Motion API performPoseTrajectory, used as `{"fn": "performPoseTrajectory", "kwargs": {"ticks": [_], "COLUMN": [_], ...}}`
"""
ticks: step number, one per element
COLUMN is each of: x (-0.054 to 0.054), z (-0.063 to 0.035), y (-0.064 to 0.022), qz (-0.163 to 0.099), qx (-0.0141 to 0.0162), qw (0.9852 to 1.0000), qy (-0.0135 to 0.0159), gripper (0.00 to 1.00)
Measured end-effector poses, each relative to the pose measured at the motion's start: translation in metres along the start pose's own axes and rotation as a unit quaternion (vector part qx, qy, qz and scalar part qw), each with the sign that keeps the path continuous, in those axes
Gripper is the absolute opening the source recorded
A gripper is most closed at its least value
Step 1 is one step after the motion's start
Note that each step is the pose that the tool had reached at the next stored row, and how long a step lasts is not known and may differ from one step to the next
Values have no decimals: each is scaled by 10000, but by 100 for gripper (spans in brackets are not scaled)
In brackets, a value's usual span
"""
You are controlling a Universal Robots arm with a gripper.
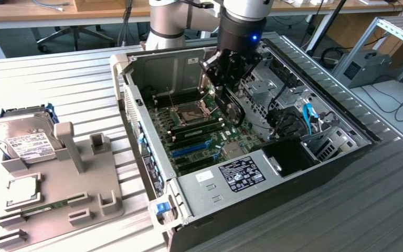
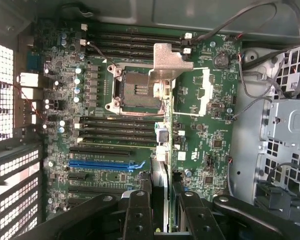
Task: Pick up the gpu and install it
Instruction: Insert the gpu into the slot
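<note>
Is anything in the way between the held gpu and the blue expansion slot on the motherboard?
Nothing visible. The gpu sits edge-on between the fingers above the board; the blue slot lies bare, and loose cables run beside the drive cage, off the slot.
</note>
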State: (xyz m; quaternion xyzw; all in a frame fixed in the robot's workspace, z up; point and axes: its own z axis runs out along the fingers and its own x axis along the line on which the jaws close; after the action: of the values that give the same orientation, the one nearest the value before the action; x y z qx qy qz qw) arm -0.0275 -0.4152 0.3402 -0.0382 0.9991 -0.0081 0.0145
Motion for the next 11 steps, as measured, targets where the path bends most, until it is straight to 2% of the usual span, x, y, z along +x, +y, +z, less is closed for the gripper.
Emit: {"fn": "performPoseTrajectory", "kwargs": {"ticks": [7,9,11], "x": [0,0,0], "z": [0,0,0], "y": [0,0,0], "qz": [-127,-448,-610], "qx": [-4,-13,-17], "qw": [9999,9990,9981], "qy": [-2,-8,-11], "gripper": [26,26,26]}}
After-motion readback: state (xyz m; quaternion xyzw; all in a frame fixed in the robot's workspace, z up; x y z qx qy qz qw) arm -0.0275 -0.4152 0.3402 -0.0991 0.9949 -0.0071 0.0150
